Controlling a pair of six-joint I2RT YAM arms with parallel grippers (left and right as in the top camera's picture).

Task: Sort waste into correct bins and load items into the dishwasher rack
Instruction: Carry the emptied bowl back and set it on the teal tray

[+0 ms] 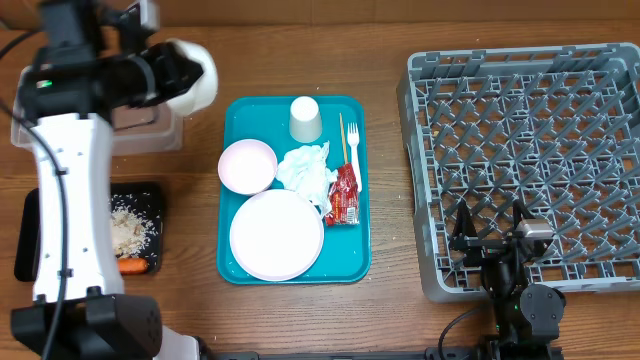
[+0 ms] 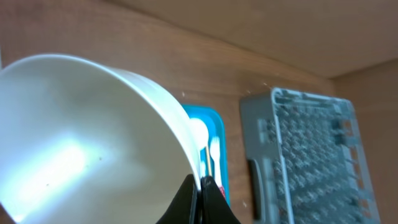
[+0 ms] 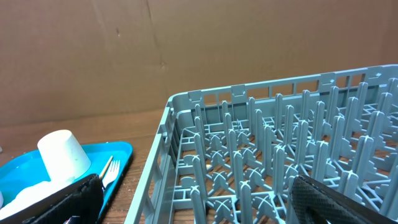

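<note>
— Far left: what does the wrist view add?
— The left gripper is pinched tight on a white bowl's rim. From overhead the arm hides that grip and most of the clear tub under it.
— And nearer the front?
— The black tray holds food scraps and the carrot.
— Middle?
— The teal tray carries a pinkish bowl, plate, cup, napkin, wrapper, fork and chopsticks. The wrapper's print is too small to read.
— Right?
— The right gripper hangs wide open and empty above the rack.
</note>
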